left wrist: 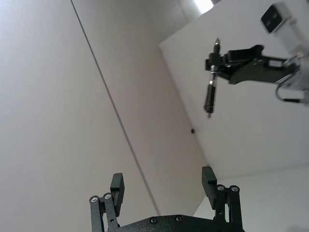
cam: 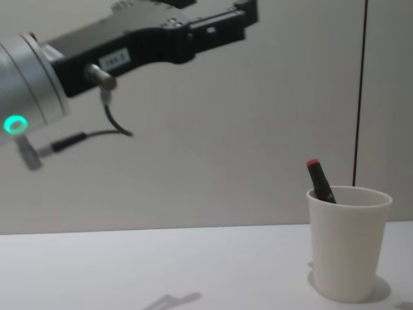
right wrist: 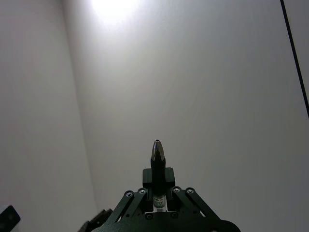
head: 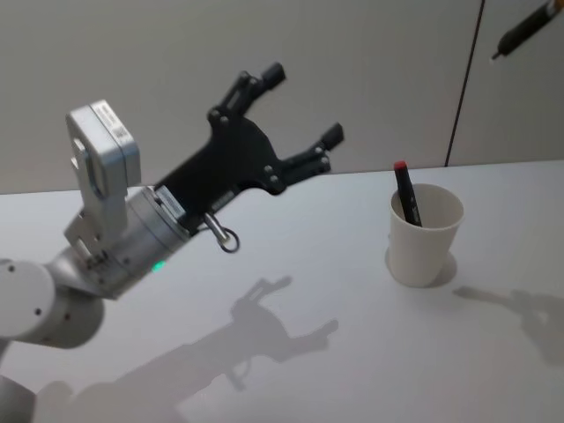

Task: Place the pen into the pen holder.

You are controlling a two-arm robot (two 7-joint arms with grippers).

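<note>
On the left, the left gripper (head: pixel 304 101) hangs raised above the table (head: pixel 291 264) with its fingers spread wide and nothing in them. Further right, the pen holder (head: pixel 426 233) already has one red-capped pen (head: pixel 406 191) leaning inside. High at the far right, the right gripper (left wrist: pixel 216 59) pinches another pen (left wrist: pixel 211 87), not yet brought down to the cup.

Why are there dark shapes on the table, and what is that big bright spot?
Head view: the shapes on the white table are shadows, one of the left claw and one at the right edge, lying toward the robot, so the light seems high and ahead. Right wrist view: the glare at the top is a bright light, above the pen held in the right claw.
</note>
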